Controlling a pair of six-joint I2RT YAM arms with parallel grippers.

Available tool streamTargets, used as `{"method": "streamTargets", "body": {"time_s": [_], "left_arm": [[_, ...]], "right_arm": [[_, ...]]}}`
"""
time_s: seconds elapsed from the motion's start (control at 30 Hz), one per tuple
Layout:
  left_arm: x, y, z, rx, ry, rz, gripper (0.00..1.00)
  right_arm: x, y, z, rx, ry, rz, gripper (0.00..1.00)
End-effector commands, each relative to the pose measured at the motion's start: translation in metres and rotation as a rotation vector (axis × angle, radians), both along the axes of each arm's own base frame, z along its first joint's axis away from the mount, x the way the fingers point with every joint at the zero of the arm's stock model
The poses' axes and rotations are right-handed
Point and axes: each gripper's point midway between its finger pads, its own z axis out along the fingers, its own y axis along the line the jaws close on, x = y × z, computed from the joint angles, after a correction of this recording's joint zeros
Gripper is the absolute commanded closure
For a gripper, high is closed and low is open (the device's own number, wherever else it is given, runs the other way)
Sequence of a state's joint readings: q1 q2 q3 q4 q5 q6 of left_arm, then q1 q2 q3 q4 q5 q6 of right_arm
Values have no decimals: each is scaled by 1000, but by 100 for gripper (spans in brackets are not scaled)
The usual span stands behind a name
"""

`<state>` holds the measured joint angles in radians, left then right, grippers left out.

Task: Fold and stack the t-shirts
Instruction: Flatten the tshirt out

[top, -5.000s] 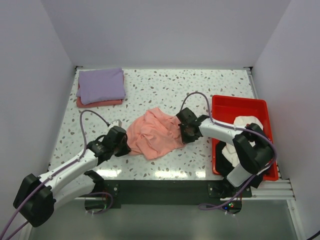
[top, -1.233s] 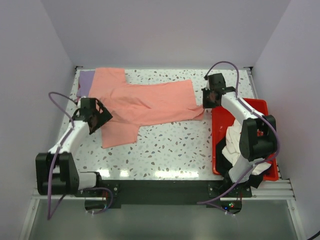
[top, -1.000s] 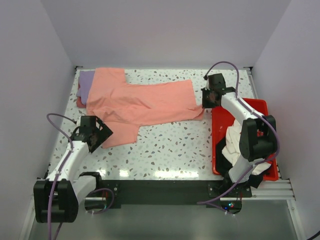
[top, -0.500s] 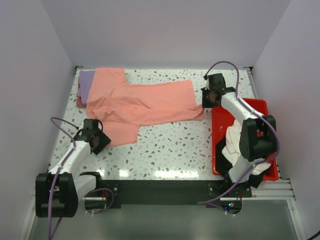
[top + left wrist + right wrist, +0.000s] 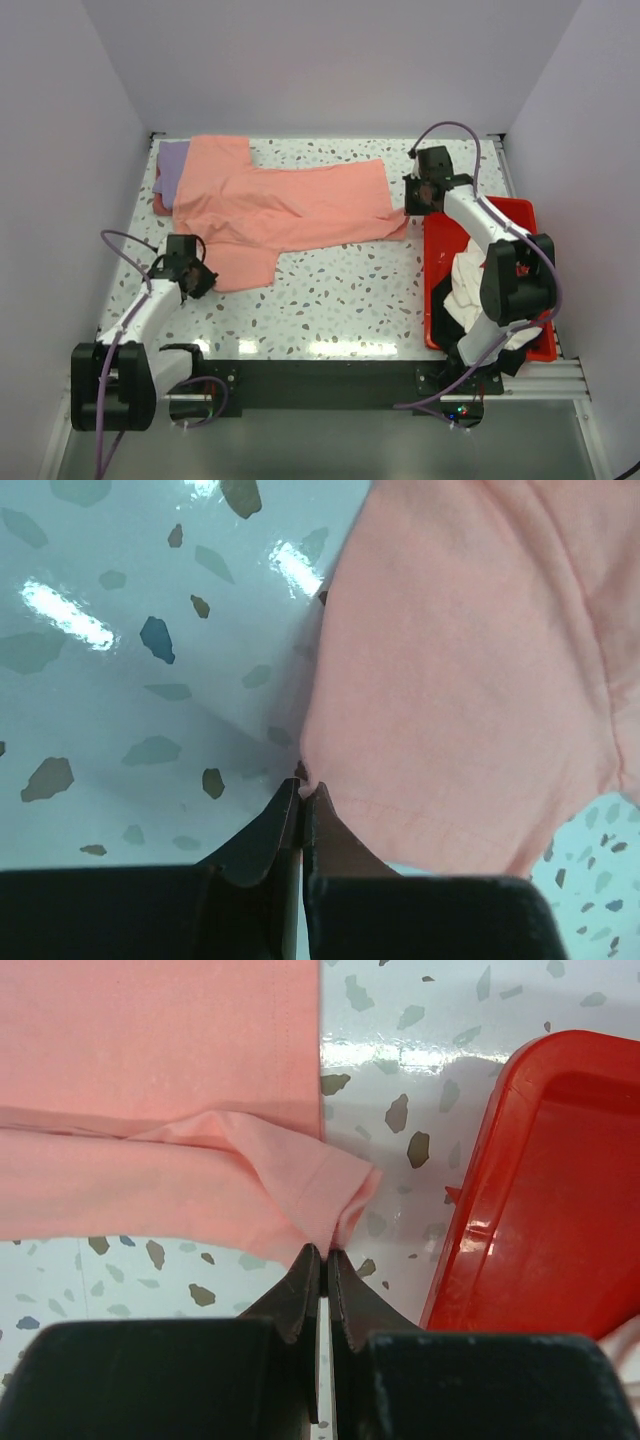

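Salmon-pink t-shirt (image 5: 290,205) lies spread flat across the far half of the table (image 5: 340,295). Its far-left end drapes over the lavender t-shirt (image 5: 170,162) in the far-left corner.

Left gripper (image 5: 203,279) is clenched on the left edge of the shirt's near-left flap, tips low at the table surface. Right gripper (image 5: 408,210) is clenched on a puckered corner of the right hem, just beside the left wall of the red tray (image 5: 478,197).

White t-shirt (image 5: 465,285) sits heaped in the tray. Bare speckled table runs along the near side, between the shirt's near edge and the arm bases.
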<state>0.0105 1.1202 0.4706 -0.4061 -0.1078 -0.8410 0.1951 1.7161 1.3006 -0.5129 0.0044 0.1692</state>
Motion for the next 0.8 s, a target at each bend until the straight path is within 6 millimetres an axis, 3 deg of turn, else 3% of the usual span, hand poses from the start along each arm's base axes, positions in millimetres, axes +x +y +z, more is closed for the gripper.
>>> {"method": "streamTargets", "body": {"time_s": [0.0,0.03,0.07,0.1,0.13,0.17,0.23,0.33,0.4,0.5,0.7,0.77], "left_arm": [[24,2,59,28,-170,-20,100],[27,5,73,36,-201,-9,100],[34,7,104,46,-274,3,100],[32,12,115,62,-289,27,100],[20,14,116,69,-252,48,100],[18,17,135,75,-285,71,100],[-1,24,138,85,-247,138,100],[-13,23,166,59,-328,167,100],[-21,24,176,59,-344,178,100],[-45,30,183,83,-307,203,100],[-88,42,183,131,-217,288,100],[-96,41,193,112,-254,296,100]], "right_arm": [[-5,1,35,38,-76,-8,100],[-8,0,38,42,-76,-12,100],[-12,-1,47,46,-94,-14,100],[-16,-1,51,47,-97,-14,100],[-22,-2,52,51,-90,-22,100],[-31,-2,59,59,-92,-18,100],[-46,-1,57,70,-71,-34,100],[-75,1,66,103,-58,-65,100],[-90,2,77,127,-71,-71,100],[-120,-1,76,127,-25,-81,100],[-183,4,52,115,138,-27,100],[-207,12,43,85,198,17,100]]}}
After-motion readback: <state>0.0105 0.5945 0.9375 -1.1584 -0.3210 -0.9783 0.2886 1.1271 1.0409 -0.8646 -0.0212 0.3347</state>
